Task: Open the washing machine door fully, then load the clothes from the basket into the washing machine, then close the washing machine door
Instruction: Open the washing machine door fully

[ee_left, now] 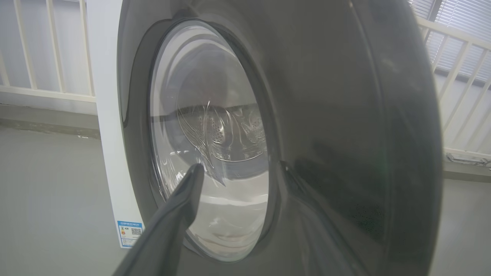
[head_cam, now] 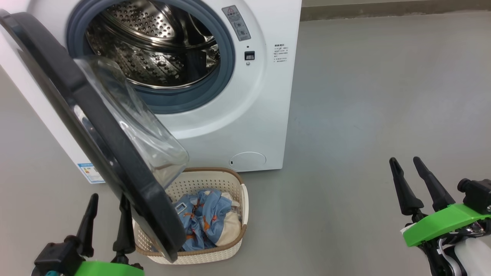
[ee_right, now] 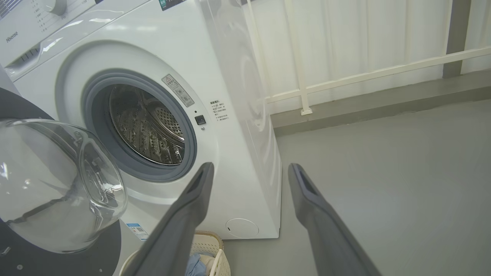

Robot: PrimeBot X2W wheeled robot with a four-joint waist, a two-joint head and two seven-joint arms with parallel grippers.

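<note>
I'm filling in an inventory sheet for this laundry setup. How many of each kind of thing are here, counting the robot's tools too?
Washing machine: 1
Basket: 1
Clothes bundle: 1
Tools: 2, the left tool and the right tool
Total: 5

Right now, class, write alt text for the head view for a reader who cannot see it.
A white washing machine stands with its black-rimmed door swung open over a cream basket of blue and cream clothes. The left gripper, open, is beside the door's lower rim; the right gripper, open, is far right.
</note>
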